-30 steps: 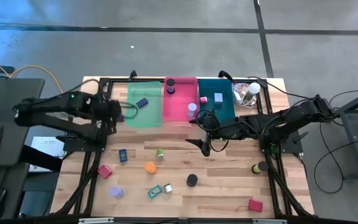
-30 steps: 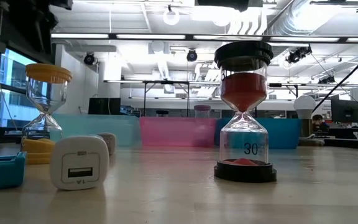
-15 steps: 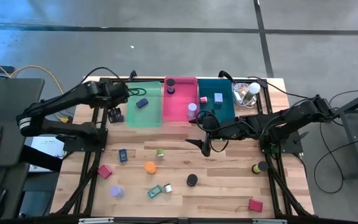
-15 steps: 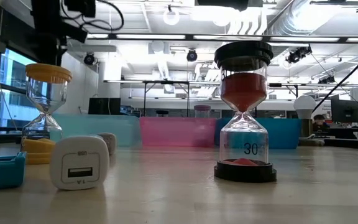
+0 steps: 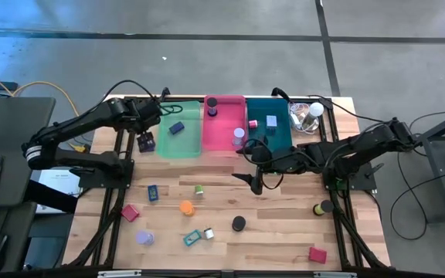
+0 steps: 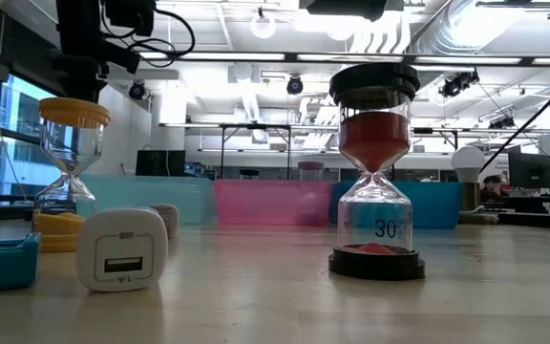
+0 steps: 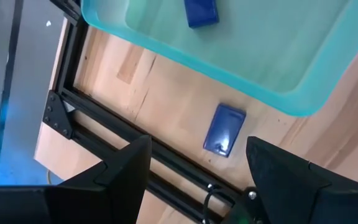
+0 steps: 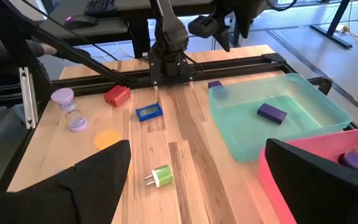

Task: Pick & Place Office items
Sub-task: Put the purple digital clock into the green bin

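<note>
left gripper (image 7: 194, 171) fingers partly open above a small blue block (image 7: 224, 129) on the table beside the green tray (image 5: 178, 143); right gripper (image 8: 191, 171) open wide, mid-table by the teal tray (image 5: 276, 137).

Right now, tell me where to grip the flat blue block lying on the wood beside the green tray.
Grip the flat blue rectangular block across its two long edges, coming straight down: it lies flat on the wooden table, apart from the green tray, sides clear.
</note>
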Robot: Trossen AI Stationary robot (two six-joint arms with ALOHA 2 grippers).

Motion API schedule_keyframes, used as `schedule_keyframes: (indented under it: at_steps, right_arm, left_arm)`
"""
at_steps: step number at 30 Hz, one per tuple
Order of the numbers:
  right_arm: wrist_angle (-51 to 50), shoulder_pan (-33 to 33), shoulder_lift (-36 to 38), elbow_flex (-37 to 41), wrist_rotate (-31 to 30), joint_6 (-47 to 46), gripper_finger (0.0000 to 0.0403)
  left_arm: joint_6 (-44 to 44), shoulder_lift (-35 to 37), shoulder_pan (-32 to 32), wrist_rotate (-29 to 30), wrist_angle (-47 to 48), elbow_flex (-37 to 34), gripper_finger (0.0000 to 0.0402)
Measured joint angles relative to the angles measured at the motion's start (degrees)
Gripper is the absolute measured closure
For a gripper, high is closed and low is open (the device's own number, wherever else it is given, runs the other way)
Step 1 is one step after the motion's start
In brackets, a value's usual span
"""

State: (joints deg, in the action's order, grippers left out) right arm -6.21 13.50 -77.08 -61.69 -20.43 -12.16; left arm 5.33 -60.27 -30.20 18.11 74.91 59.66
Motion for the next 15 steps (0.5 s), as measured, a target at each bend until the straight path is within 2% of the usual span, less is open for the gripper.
schedule_keyframes:
  at_steps: [6,15]
  right_arm:
    - [-0.17,0.00,-0.28,0.00,0.04,-0.02,0.0041]
    - [-0.60,0.01,-0.28,0.00,0.04,-0.02,0.0041]
  left_arm:
    - [-0.88,0.00,-0.61,-0.24,-0.01,0.00,0.0135]
    - [-2.15,0.00,-0.61,-0.42,-0.15,0.00,0.0063]
